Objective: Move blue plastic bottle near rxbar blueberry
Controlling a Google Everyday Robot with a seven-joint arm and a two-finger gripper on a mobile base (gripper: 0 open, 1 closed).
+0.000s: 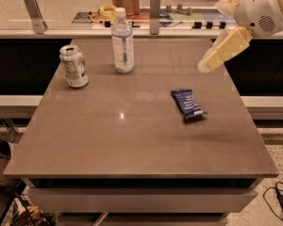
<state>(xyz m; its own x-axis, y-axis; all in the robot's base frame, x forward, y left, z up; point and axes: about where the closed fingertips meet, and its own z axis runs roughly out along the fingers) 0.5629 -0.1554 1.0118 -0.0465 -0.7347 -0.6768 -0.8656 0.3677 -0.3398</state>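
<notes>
The blue plastic bottle [122, 41] stands upright at the back of the table, left of the middle, clear with a white cap and a pale label. The rxbar blueberry [187, 104] lies flat right of the middle, a dark blue wrapper with white lettering. My gripper [208, 64] hangs in the air over the table's right rear part, pointing down and to the left. It is above and behind the bar and well to the right of the bottle. It touches nothing.
A dented silver-green can [74, 66] stands at the left, a little in front of the bottle. The brown table [132, 145] has edges close on the right and front. A counter [179, 20] with clutter runs behind it.
</notes>
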